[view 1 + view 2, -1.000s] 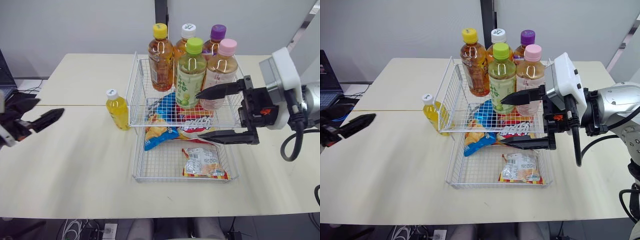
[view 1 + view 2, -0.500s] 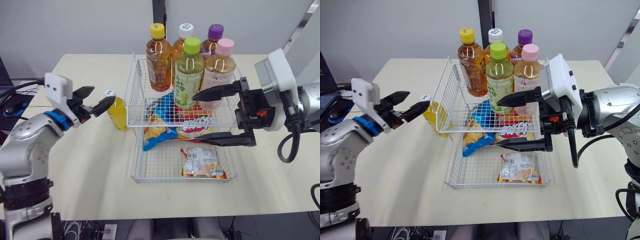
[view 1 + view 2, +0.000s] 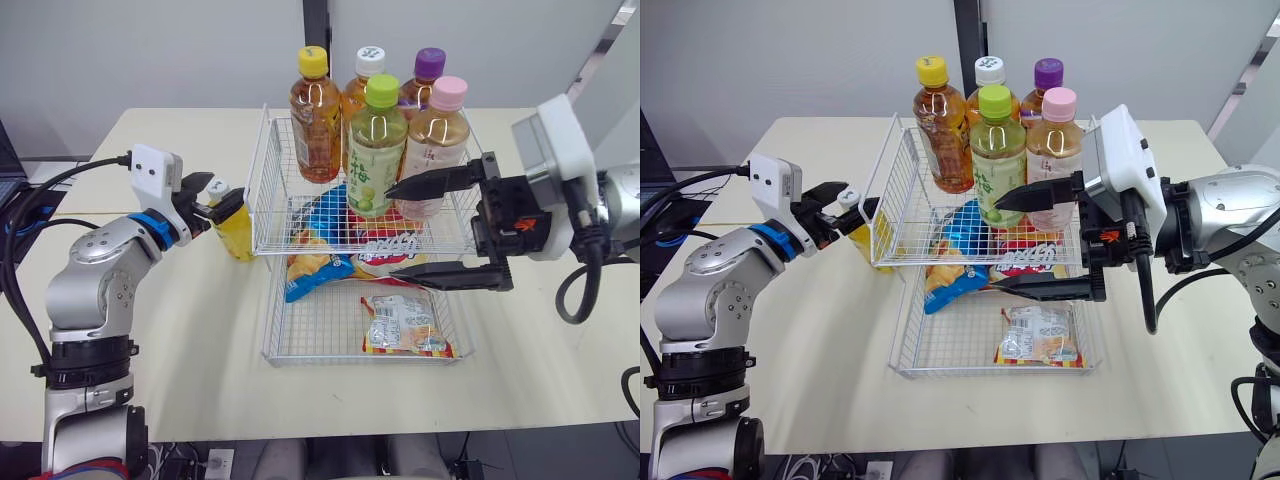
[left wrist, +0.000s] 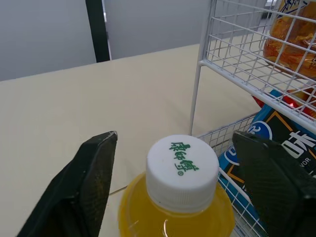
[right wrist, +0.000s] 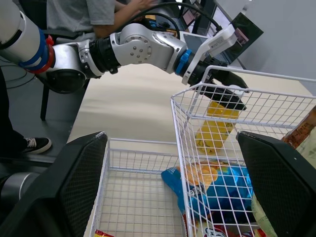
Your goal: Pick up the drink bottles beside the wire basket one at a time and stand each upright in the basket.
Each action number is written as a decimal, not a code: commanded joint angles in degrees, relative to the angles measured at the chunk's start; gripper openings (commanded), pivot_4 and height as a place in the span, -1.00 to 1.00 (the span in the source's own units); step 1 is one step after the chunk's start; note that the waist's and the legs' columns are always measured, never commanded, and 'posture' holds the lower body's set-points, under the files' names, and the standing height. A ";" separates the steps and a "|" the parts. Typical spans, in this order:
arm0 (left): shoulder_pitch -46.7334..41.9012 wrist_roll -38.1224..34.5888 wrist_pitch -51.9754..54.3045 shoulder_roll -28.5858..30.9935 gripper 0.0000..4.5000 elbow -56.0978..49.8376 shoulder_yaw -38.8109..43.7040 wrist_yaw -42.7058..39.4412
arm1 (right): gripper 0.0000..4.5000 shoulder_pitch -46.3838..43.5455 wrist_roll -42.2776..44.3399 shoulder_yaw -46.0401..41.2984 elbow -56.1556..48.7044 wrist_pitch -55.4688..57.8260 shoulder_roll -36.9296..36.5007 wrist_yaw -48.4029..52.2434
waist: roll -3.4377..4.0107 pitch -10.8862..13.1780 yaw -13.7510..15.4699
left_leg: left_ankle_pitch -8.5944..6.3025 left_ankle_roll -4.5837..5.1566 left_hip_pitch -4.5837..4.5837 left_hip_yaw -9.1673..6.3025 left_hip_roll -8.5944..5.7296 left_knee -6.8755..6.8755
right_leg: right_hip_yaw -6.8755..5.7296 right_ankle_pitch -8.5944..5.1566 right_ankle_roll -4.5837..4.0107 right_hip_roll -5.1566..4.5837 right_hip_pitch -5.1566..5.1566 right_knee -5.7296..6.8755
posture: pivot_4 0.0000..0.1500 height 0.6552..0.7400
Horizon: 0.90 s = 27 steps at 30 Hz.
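The white wire basket (image 3: pixel 310 340) sits on a cream table (image 3: pixel 180 340). At its far end 5 drink btls stand up straight, packed close. A yellow-cap tea bottle (image 3: pixel 318 120) is on the left. A white-cap bottle (image 3: pixel 362 90) & a purple-cap bottle (image 3: pixel 430 65) are at the back. A green-cap bottle (image 3: pixel 378 150) & a pink-cap bottle (image 3: pixel 440 140) are in front of those.

In the middle of the basket lie snack bags: a blue chip bag (image 3: pixel 318 270) w/ a red bag (image 3: pixel 385 245) touching it. At the near end a small packet (image 3: pixel 405 325) lies flat by itself.

One btl is not in yet: the yellow drink bottle (image 3: pixel 235 228). It stands up straight on the table, outside the basket, just beside the left wall.

The left gripper (image 3: pixel 214 194) is at that bottle's top. Its fingers (image 4: pixel 89 182) are apart, one each side of the white cap (image 4: pixel 181 165). There is a gap on both sides, so they are not touching it.

The right gripper (image 3: pixel 392 236) hangs over the right side of the basket. Its fingers are v. wide apart & hold nothing. The top finger's tip is nr the green-cap & pink-cap bottles. The low finger is above the small packet.

The right wrist view shows a person (image 5: pixel 84 15) in a grey top past the table.
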 commanded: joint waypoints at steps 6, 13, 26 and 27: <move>-0.95 -1.32 -0.85 0.05 -0.40 -1.04 1.13 -0.18 | 1.00 -1.38 -0.04 -2.84 -0.40 -0.91 -1.22 -0.12 | 0.00 0.00 0.01 | 0.00 0.00 0.00 0.00 0.00 0.00 | 0.01 0.00 0.00 0.00 0.00 0.00 | 1.00 1.00; -0.54 -1.73 -0.75 0.18 -0.40 -1.63 1.32 -0.59 | 1.00 -2.14 -1.10 -2.80 0.42 -1.38 -1.31 -0.18 | 0.00 0.00 0.01 | 0.00 0.00 0.00 0.01 -0.01 0.00 | 0.00 0.00 0.00 0.00 0.00 0.00 | 1.00 1.00; 2.03 -6.87 5.52 6.64 -0.40 -9.35 9.03 -0.59 | 1.00 -4.19 -0.48 -3.94 1.91 0.00 -1.87 -0.23 | -0.01 0.01 -0.17 | 0.00 0.00 -0.03 -0.02 0.01 -0.02 | 0.06 0.00 0.00 0.00 -0.04 -0.02 | 1.00 1.00; 2.19 -7.46 6.31 7.63 -0.40 -9.98 9.76 -0.73 | 1.00 -4.11 -0.31 -4.36 2.17 0.17 -2.17 -0.12 | -0.01 0.01 -0.15 | 0.00 0.00 -0.03 -0.02 0.02 -0.02 | 0.07 0.00 0.00 0.00 -0.04 -0.02 | 1.00 1.00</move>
